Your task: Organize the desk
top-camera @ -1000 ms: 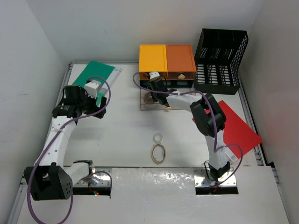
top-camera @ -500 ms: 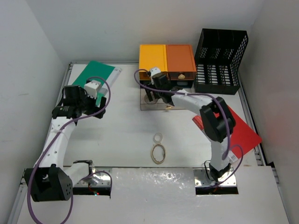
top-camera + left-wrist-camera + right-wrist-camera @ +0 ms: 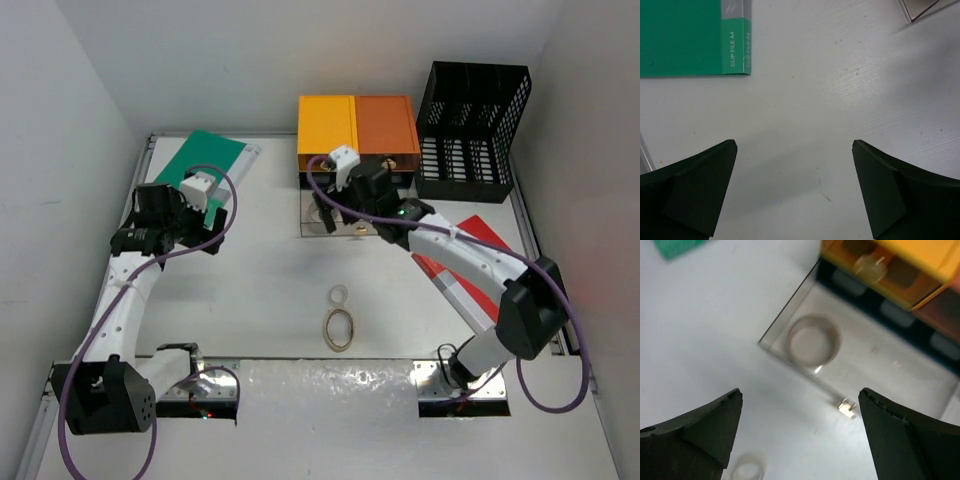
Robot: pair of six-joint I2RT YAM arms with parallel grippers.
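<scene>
Left pincer [image 3: 794,147] is released: my two dark fingers stand wide apart with nothing between them, hovering over bare white desk [image 3: 260,265] on its left side. A green clip file [image 3: 690,35] lies flat just beyond those fingers, toward the far left corner.

Near the middle of the desk, close to my bases, lie two loose items: a small pale ring [image 3: 339,294] and, just beside it on the near side, a larger oval band [image 3: 340,328]. Whether they touch cannot be told.

Further back stands a clear tray [image 3: 312,222], pulled out of the yellow and orange drawer box [image 3: 357,125]. A clear tape roll [image 3: 812,340] lies flat inside the tray, near its left wall.

Right pincer [image 3: 800,395] is also released and empty, fingers spread wide, hanging above the front edge of the tray. To its right, a red folder [image 3: 515,275] lies flat, partly under my right arm, and a black mesh basket [image 3: 470,120] stands in the far right corner.

Judgement of step: loose items are being gathered into the tray. The roll is in; the ring and the band are not.

Next move, as judged:
1. Bring the right pincer back toward the near middle of the desk, over the small ring.
2. Descend squarely. Both items are thin and lie flat, so the fingertips must reach the desk surface before clenching.
3. Clear the tray wall on the return.
</scene>
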